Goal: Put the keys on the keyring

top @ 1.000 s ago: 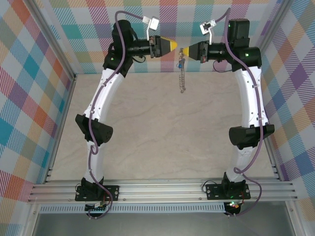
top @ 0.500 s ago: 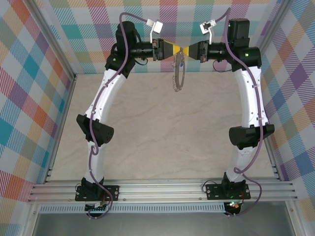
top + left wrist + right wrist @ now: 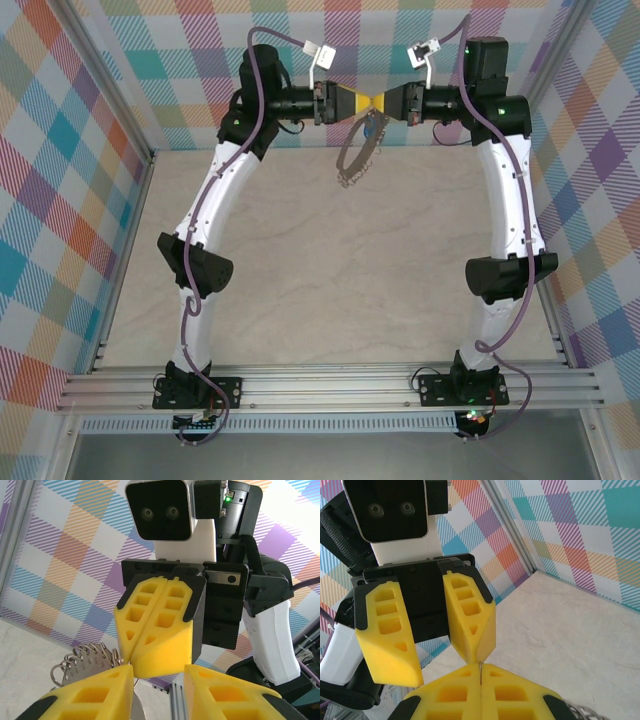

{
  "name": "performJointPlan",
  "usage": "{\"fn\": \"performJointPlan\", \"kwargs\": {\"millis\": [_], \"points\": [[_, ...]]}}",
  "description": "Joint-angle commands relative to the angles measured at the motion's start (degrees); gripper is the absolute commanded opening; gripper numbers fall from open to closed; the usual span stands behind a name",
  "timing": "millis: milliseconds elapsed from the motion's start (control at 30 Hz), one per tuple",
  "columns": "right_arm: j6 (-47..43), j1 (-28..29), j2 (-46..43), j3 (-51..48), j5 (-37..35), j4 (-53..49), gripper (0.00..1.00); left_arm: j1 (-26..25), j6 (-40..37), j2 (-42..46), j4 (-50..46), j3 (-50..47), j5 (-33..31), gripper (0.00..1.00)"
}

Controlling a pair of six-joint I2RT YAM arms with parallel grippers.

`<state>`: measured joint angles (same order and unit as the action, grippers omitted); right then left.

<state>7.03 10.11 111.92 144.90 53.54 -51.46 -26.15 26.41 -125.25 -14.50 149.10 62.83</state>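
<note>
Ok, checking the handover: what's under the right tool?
The keyring hangs under the right tool, blue key near its top. The grip point itself is covered.

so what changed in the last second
the left gripper moved right until its tips met the right gripper, its jaws open. the keyring hanging from the right gripper swung left. the right gripper stayed shut and in place.

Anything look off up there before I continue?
Nothing damaged. The thin grey bumpy metal keyring dangles in mid-air from the shut right gripper, slanting toward the left arm; the open left gripper meets that gripper tip to tip.
</note>
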Motion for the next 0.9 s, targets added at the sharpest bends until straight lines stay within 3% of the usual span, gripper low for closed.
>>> {"fn": "performJointPlan", "kwargs": {"millis": [0,267,567,867], "points": [[0.7,-0.3,-2.2,-0.3,2.4,3.0,0.0,-1.0,1.3,-1.1,2.9,1.4,2.0,0.32],[1.7,-0.5,-2.4,-0.9,3.5,4.1,0.0,-1.4,1.5,-1.7,2.7,1.5,1.8,0.33],[1.8,-1.1,-2.8,-2.0,3.3,4.1,0.0,-0.1,-1.1,0.2,1.1,1.4,-6.0,0.44],[2.0,-1.1,-2.7,-2.0,3.9,4.4,0.0,0.8,-0.4,-0.1,1.8,1.4,-8.1,0.47]]}}
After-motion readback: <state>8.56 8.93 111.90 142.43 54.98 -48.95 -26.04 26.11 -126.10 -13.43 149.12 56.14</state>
